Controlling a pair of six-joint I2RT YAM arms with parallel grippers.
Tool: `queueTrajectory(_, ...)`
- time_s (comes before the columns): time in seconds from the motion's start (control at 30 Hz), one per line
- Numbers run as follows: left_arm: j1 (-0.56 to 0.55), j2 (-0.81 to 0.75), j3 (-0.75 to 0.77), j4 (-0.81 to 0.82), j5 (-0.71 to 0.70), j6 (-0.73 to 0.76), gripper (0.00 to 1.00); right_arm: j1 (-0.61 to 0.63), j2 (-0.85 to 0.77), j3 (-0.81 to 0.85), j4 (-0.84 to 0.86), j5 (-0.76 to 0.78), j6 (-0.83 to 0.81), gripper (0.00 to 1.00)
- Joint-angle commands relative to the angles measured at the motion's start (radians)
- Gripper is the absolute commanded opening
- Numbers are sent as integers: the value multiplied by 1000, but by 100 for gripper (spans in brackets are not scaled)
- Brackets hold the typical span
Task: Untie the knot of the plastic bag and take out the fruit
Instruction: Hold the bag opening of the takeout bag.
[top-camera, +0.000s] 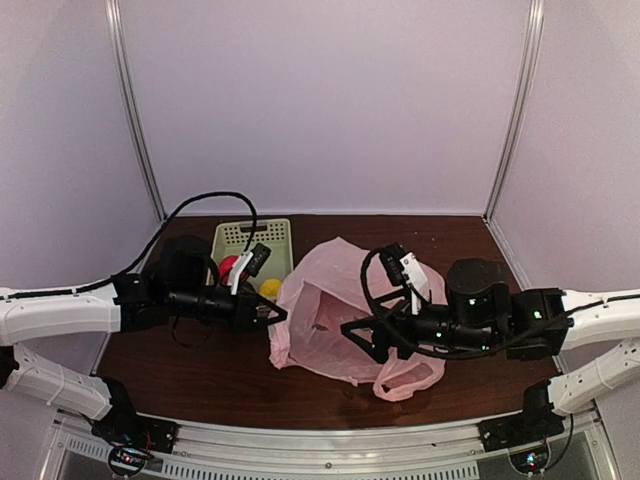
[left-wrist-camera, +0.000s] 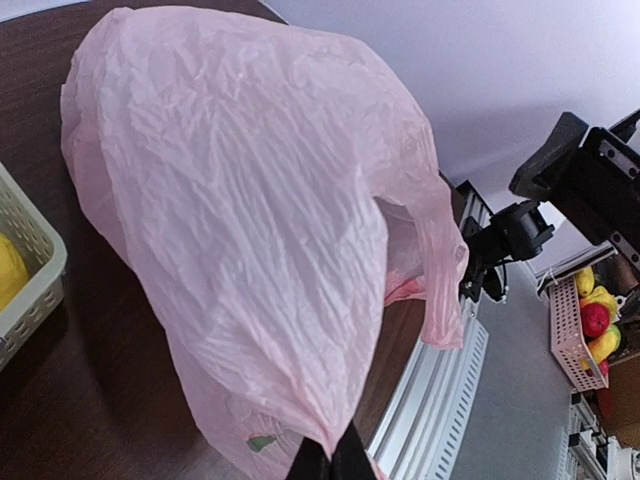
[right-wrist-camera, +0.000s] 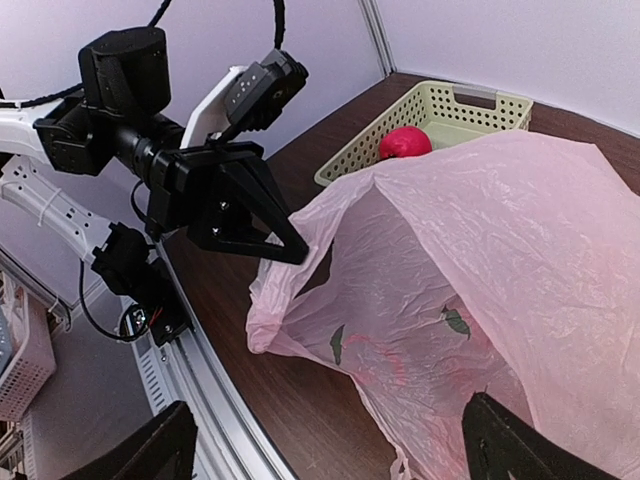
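One red fruit (right-wrist-camera: 404, 142) eludes left wrist; left end effector (right-wrist-camera: 293, 256) pinches plastic bag (right-wrist-camera: 500, 230); right end effector (right-wrist-camera: 328, 415) open

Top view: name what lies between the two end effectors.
Only the bag, seen in the top view: left end effector shut on its edge, right end effector open.

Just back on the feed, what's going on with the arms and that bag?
The left gripper is shut on the rim of the large translucent pink plastic bag, holding its mouth open. The bag is untied. The right gripper hangs wide open at the opening, holding nothing. A round red fruit and a yellow fruit lie in the pale green slotted basket just beside the bag. No fruit shows inside the bag in these views.
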Motion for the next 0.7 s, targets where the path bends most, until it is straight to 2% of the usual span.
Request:
queueTrajectory(0.0, -20, -15, 36, 71, 35, -14, 0, 60, 71, 66, -64, 128, -52, 91)
queueTrajectory(0.3, -25, -24, 73, 77, 63, -31, 0, 81, 315, 156, -168, 233, -99, 67)
queueTrajectory(0.67, -25, -22, 72, 79, 65, -41, 0, 62, 503, 197, -329, 305, -157, 60)
